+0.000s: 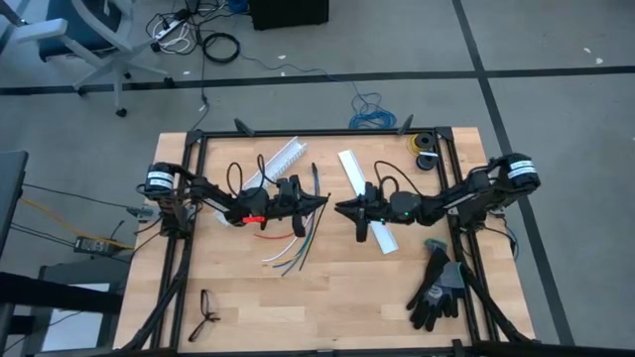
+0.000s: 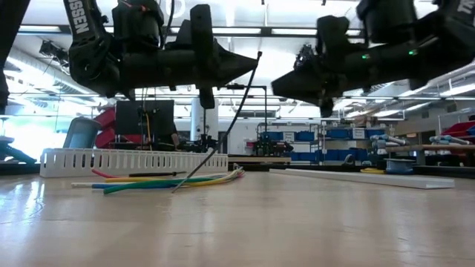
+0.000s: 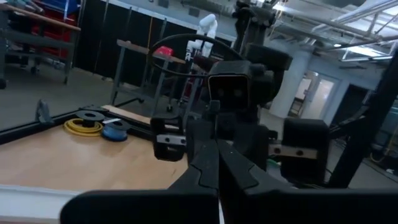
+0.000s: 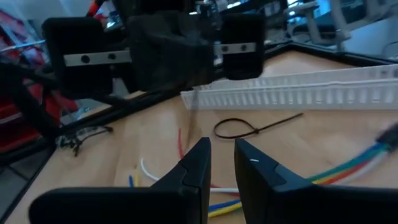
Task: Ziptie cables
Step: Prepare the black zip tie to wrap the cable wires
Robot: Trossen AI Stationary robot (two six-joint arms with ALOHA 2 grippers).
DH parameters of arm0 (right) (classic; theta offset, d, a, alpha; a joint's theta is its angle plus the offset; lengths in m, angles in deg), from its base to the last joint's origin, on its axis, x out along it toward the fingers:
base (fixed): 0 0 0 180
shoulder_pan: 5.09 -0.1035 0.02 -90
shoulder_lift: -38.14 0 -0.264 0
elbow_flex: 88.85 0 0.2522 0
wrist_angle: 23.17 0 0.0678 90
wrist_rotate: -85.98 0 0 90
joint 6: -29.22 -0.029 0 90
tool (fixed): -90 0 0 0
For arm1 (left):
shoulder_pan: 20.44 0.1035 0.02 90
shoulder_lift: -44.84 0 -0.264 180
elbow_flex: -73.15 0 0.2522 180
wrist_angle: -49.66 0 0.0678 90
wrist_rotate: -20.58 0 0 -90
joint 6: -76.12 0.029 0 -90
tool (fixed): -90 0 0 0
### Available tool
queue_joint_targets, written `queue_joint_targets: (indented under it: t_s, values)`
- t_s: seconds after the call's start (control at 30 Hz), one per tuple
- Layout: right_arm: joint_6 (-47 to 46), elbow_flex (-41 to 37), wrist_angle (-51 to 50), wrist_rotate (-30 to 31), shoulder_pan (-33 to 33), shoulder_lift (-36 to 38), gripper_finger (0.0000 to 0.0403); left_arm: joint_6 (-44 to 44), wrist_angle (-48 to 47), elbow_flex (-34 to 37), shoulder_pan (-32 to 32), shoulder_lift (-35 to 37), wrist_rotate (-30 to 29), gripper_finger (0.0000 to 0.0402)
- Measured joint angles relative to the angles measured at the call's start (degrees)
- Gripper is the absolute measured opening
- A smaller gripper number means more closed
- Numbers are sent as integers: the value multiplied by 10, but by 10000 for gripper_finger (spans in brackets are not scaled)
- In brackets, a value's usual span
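A wooden table top (image 1: 337, 288) framed by black rails stands on a grey floor, with a workshop of shelves and benches beyond it in the low view. The cables (image 1: 290, 256) lie on the wood left of centre, their red, white, yellow, green and blue ends fanned out toward the near edge; in the low view they rest flat on the surface in front of a white slotted channel (image 2: 133, 161). A second white channel (image 1: 365, 196) lies at an angle near the middle of the table. A looped black zip tie (image 4: 249, 127) lies on the wood beside the slotted channel in the right wrist view.

The left gripper (image 1: 319, 201) hangs above the table over the cables, its fingers pressed together; a thin black strip (image 2: 236, 111) slants down from its tip to the table. The right gripper (image 1: 342, 208) faces it, tip near tip, its fingers (image 4: 193, 167) parted by a narrow gap with nothing visible between them.

A pair of black gloves (image 1: 437, 286) lies by the right rail, and spectacles (image 1: 205, 313) near the front left corner.
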Motion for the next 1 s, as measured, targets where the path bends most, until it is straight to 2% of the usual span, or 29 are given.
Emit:
queue_joint_targets:
  t_s: [0.1,0.3,0.67,1.0]
  values:
    - [18,20,0,-25,7,-14,60,0,0,0,0,0,-8,0]
    - [43,35,0,-26,16,-15,60,0,0,0,0,0,-8,0]
    - [52,50,-1,-96,43,-14,59,-1,0,0,0,0,-8,0]
    - [57,50,-1,-102,46,-14,59,-2,0,-1,0,0,-9,0]
